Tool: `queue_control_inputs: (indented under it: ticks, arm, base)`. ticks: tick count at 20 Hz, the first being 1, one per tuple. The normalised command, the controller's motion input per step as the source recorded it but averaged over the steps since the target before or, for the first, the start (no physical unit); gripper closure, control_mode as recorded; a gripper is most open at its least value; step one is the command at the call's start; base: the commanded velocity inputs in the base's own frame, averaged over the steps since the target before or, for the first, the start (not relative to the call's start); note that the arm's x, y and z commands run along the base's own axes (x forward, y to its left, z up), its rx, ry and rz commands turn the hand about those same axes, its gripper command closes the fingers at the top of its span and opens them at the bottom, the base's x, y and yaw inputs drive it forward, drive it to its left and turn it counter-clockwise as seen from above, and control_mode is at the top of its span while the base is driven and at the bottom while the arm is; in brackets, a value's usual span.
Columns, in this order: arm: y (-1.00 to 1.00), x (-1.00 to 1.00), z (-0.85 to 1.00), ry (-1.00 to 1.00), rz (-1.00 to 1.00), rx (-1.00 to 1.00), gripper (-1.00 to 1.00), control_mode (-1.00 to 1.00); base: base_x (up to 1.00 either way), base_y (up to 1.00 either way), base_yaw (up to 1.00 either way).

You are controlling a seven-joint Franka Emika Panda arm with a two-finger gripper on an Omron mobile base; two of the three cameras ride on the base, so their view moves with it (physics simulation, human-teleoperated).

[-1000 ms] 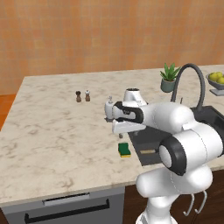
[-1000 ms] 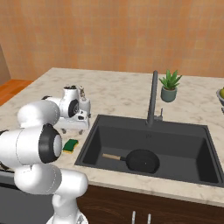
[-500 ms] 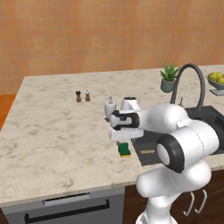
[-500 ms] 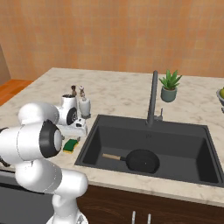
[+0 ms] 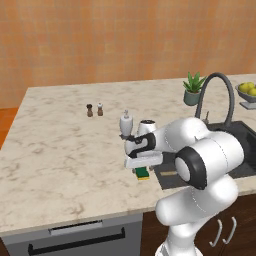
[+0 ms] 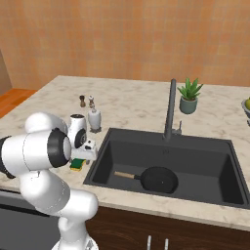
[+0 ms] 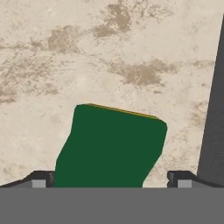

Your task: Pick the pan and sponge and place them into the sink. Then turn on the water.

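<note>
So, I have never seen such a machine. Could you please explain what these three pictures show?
A white robot arm stands at a simulated kitchen counter. Two cameras sit behind it, one left, one right; the third looks down from its hand. The gripper hangs open just above a green sponge on the counter beside the sink, with a fingertip on either side of it, holding nothing. A black pan already lies in the sink. Also there: a faucet, a plant, shakers, a soap bottle.

Soap dispenser (image 5: 126, 123), two shakers (image 5: 94, 109), potted plant (image 5: 193, 89), fruit bowl (image 5: 248, 95) on marble counter (image 5: 60, 150).
</note>
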Motion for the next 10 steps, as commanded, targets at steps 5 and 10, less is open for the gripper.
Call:
queue_control_inputs:
  ticks: [5,10]
  arm:
    - [0.03,0.00,-0.19,0.00,0.00,0.00,-1.00,-1.00]
    - [0.01,0.00,-0.18,0.00,0.00,0.00,-1.00,-1.00]
  base:
    - [0.00,0.00,0.00]
    - [0.00,0.00,0.00]
